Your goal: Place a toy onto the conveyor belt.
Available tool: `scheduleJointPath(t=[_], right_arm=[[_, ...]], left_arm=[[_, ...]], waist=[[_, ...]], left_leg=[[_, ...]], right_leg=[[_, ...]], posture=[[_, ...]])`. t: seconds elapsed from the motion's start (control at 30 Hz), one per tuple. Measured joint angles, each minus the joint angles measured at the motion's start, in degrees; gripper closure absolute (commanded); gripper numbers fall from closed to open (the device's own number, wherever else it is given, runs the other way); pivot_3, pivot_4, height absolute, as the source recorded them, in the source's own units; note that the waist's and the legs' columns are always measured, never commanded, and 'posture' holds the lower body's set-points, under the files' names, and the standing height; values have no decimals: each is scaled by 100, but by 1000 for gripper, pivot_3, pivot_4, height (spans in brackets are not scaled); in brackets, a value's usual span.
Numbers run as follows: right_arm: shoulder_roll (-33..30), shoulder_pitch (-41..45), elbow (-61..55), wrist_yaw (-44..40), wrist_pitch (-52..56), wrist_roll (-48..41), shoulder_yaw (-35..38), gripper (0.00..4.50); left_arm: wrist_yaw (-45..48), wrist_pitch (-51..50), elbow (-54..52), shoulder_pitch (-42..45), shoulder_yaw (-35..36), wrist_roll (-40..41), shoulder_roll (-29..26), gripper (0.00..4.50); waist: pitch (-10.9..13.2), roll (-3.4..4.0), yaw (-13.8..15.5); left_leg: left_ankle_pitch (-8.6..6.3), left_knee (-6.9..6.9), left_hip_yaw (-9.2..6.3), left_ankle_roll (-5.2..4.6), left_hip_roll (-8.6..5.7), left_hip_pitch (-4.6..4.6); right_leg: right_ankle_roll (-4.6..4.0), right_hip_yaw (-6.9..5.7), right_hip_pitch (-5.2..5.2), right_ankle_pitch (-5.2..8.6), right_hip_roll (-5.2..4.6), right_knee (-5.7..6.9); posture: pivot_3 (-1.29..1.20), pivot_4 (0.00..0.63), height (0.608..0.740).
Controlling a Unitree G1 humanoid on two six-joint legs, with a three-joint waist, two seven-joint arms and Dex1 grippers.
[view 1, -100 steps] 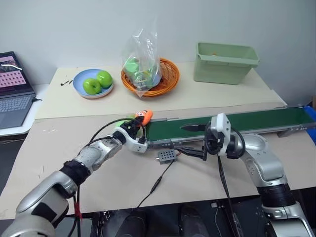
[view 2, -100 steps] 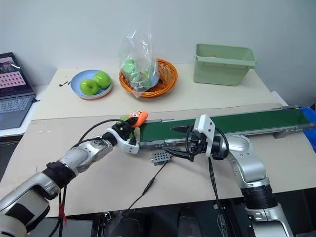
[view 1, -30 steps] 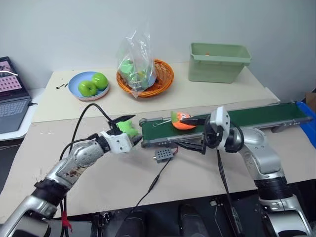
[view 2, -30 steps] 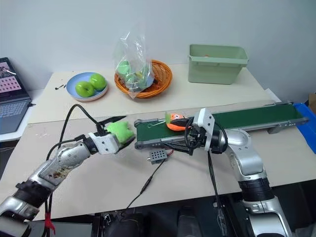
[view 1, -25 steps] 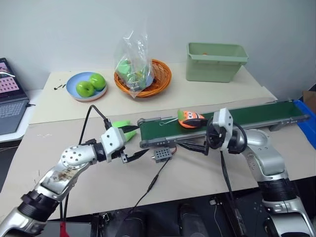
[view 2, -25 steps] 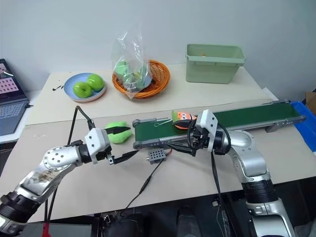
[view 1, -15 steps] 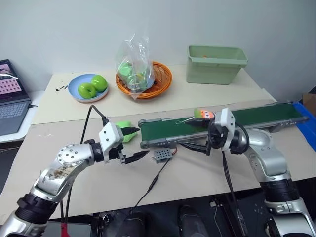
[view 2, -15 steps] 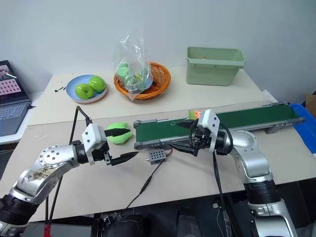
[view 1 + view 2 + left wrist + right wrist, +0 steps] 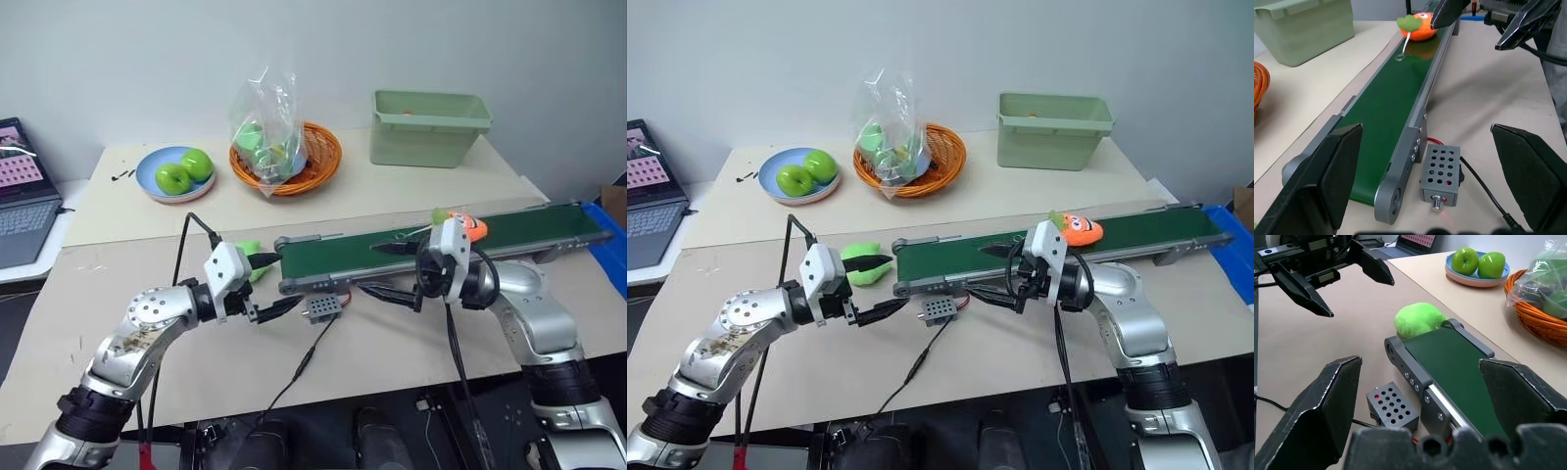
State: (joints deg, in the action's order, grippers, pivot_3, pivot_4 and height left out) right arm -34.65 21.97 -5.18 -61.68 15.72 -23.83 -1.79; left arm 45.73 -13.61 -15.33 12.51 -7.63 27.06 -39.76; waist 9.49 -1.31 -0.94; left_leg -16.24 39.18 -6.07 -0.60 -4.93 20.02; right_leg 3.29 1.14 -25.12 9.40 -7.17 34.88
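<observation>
2 sheets of beige covering are seen on the worktop [image 9: 950, 201], which is backed by a plain pale wall. Toward the back, a blue plate [image 9: 795, 189] with 2 green apples [image 9: 807, 172], an orange wicker basket [image 9: 942, 157] holding a clear plastic bag [image 9: 885, 122], and a light green bin [image 9: 1054, 127] are lined up. A laptop [image 9: 649, 191] is placed at the far left on a separate white surface.

The conveyor belt [image 9: 1019, 255] is laid across the front sheet, running from near the middle out to the right, where a blue object [image 9: 1236, 240] is seen past its end. A small grey perforated box [image 9: 939, 309] is set just in front of the belt's left end, with a black cable trailing from it toward the front edge. A light green plush [image 9: 865, 264] lies just beside that same end of the belt.

The toy [image 9: 1076, 230] is found lying on the belt, right of its middle, with its green tip turned toward the left end. It is just behind the right hand [image 9: 997, 276], whose fingers are spread apart with nothing between them; 1 finger is held over the belt and the other in front of the frame. The left hand [image 9: 877, 286] is well apart from the toy, near the belt's left end and the green plush, and is likewise spread wide and empty.
</observation>
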Motion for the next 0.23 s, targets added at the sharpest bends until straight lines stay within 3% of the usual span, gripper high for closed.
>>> scheduleJointPath(t=[0.23], right_arm=[[-1, 4, 0, -14, 0, 1, 0, 0]], left_arm=[[-235, -49, 51, 43, 225, -95, 408, 18]], waist=[[0, -1, 8]], left_leg=[[0, 0, -1, 0, 1, 1]], right_leg=[[0, 0, 0, 0, -1, -1]], posture=[[0, 150, 740]])
